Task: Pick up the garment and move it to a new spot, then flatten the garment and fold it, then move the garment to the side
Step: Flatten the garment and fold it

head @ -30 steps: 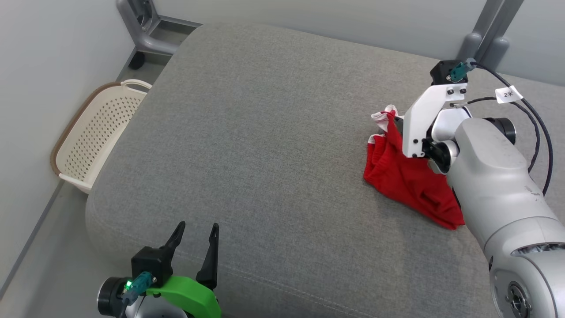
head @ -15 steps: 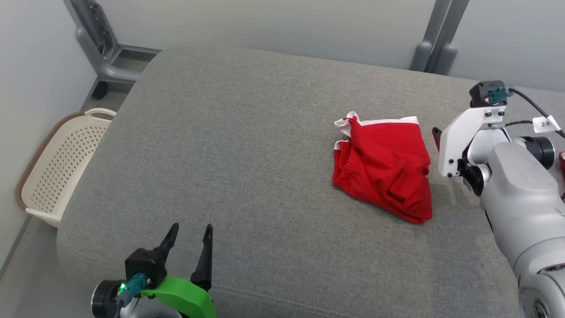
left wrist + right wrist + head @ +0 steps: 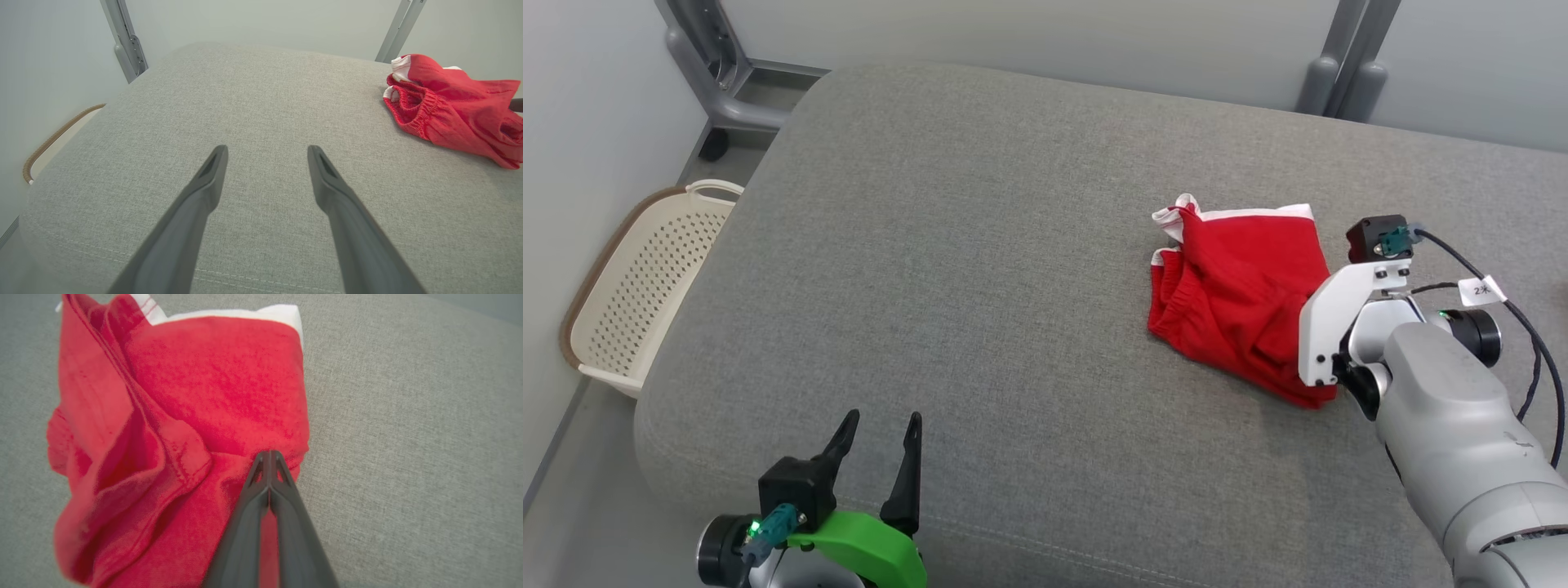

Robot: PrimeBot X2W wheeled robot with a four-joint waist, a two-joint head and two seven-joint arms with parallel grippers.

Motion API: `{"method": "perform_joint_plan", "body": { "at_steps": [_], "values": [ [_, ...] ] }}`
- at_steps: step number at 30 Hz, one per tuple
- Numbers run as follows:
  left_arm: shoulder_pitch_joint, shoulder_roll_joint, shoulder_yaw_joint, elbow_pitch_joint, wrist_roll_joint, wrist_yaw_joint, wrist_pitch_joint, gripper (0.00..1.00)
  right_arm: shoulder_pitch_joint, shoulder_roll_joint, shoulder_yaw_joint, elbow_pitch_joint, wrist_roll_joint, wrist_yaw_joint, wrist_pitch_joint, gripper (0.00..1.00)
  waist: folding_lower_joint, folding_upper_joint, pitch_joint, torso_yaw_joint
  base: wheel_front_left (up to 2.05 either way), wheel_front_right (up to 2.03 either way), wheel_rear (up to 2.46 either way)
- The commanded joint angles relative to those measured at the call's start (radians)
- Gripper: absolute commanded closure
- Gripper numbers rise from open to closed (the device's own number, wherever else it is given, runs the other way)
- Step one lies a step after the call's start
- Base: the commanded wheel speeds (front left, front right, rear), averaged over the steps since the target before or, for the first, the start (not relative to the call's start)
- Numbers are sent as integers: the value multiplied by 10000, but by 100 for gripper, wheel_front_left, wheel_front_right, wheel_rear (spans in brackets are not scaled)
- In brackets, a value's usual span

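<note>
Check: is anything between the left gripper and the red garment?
Nothing visible: bare grey cushion lies between the open left gripper and the garment. The right gripper is shut on its edge.

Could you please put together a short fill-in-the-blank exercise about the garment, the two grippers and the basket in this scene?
1. The shorts lying on the gray cushion are ___ with white trim.
2. The right gripper, its tips over the shorts, has its fingers ___.
3. The left gripper, over bare cushion, has its fingers ___.
4. The perforated basket stands beside the cushion on the robot's ___ side.
Missing words: red; shut; open; left.
</note>
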Motion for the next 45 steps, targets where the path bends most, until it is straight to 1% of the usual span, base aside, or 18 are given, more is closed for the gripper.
{"method": "perform_joint_plan", "body": {
  "at_steps": [1, 12, 20, 25, 29, 37, 42, 43, 44, 45],
  "values": [
    [-124, -2, -1, 13, 2, 6, -56, 0, 181, -3, 38, 53, 11, -16, 0, 100, 0, 0, 79, 91, 0, 0, 0],
    [-166, -59, -38, 174, -86, -27, -125, 0, 280, 522, 719, 76, 275, -16, -56, 100, 0, 0, 82, 338, 0, 0, 0],
    [-62, -36, -98, 212, -115, -34, -144, 0, 415, 736, 1547, -186, 756, -16, -181, 100, 0, 0, -94, 357, 0, 0, 0],
    [-57, -37, -174, 227, -121, -51, -76, 0, 820, 758, 2768, -934, 1825, -16, 139, 100, 0, 0, -160, 483, 0, 0, 0],
    [10, -21, -228, 204, -143, -51, -43, 0, 1022, 754, 3585, -1320, 2443, -16, 407, 100, 0, 0, -182, 611, 0, 0, 0],
    [59, 4, -295, 213, -177, -12, -21, 0, 1096, 751, 4612, -1757, 3318, -16, 541, 100, 0, 0, -245, 871, 0, 0, 0],
    [108, 98, -184, 196, -225, 97, -79, 0, 699, 746, 5035, -1913, 3809, -16, 625, 100, 0, 0, -350, 776, 0, 0, 0],
    [136, 118, -153, 184, -248, 114, -89, 0, 578, 744, 5057, -1900, 3863, -16, 643, 71, 0, 0, -381, 711, 0, 0, 0],
    [168, 137, -123, 167, -260, 131, -120, 0, 444, 746, 5050, -1863, 3923, -16, 653, 4, 0, 0, -414, 630, 0, 0, 0],
    [187, 162, -119, 153, -266, 152, -111, 0, 321, 741, 5005, -1783, 3952, -16, 675, 0, 0, 0, -456, 544, 0, 0, 0]
  ]
}}
